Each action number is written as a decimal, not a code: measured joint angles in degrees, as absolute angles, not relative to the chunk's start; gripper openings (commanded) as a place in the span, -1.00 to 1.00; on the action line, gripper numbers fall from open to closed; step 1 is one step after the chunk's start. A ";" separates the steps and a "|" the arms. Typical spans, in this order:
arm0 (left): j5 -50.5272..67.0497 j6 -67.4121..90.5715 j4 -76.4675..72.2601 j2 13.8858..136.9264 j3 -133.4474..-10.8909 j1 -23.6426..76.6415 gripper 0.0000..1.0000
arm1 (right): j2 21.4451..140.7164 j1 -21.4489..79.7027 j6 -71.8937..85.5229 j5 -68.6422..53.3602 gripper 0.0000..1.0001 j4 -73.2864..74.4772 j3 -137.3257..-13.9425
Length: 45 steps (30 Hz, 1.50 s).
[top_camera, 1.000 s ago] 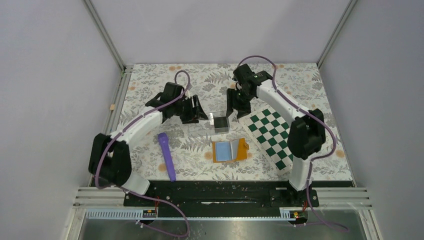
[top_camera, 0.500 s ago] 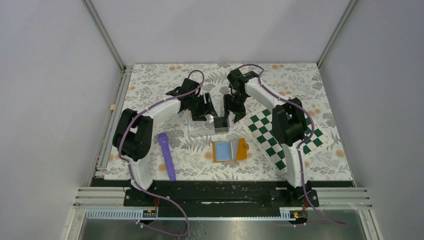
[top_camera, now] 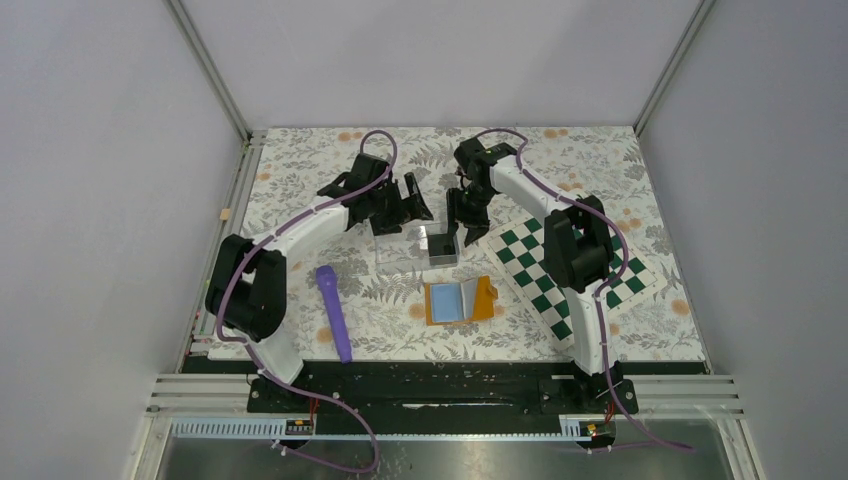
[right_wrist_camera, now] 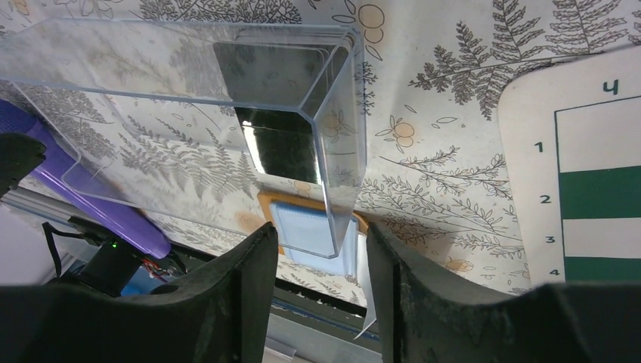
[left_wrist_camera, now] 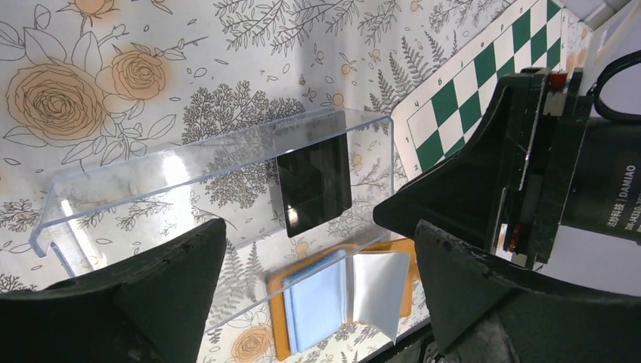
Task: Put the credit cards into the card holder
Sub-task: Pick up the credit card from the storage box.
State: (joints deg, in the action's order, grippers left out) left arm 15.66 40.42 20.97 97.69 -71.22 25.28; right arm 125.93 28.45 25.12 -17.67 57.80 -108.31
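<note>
Both arms reach in over the floral worktop (top_camera: 300, 170), meeting at a clear plastic box (left_wrist_camera: 189, 174) near its centre.

The credit cards (left_wrist_camera: 314, 184), black and glossy, sit inside the box at its R end. I can't tell from either wrist cam whether they lie flat or lean on the end wall.

The card holder (top_camera: 458, 300) lies open on the worktop just on the near side of the box. Its light blue lining faces up and one pale leaf is partly lifted. From the top cam it looks close to the box but not touching it.

The left hand (top_camera: 405, 203) is at the far-left side of the box, fingers spread wide. In its wrist cam the box lies beyond the fingertips, and I see nothing between them.

The right hand (top_camera: 463, 228) hangs over the box's R end, above the cards. Its fingers are apart with a narrower gap. In its wrist cam the box's end wall lines up w/ that gap, but whether a finger touches the plastic I can't say.

A purple tool (top_camera: 333, 312) lies toward the near-left, well apart from the box. A green-and-white chessboard mat (top_camera: 555, 275) covers the R side, one corner near the box's R end.
</note>
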 measured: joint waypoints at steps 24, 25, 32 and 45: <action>19.97 46.17 22.04 110.13 -73.54 25.98 0.25 | 122.93 30.37 24.88 -15.75 0.37 56.25 -103.07; 19.94 46.17 22.11 110.13 -73.58 26.00 0.25 | 121.97 30.37 24.67 -15.25 0.33 56.23 -103.07; 18.90 45.93 23.99 109.56 -74.26 25.98 0.31 | 118.15 30.74 23.40 -13.15 -0.22 56.14 -106.17; 13.52 43.13 24.95 99.66 -73.45 25.76 0.53 | 127.42 35.62 22.24 -9.21 -1.00 59.72 -118.39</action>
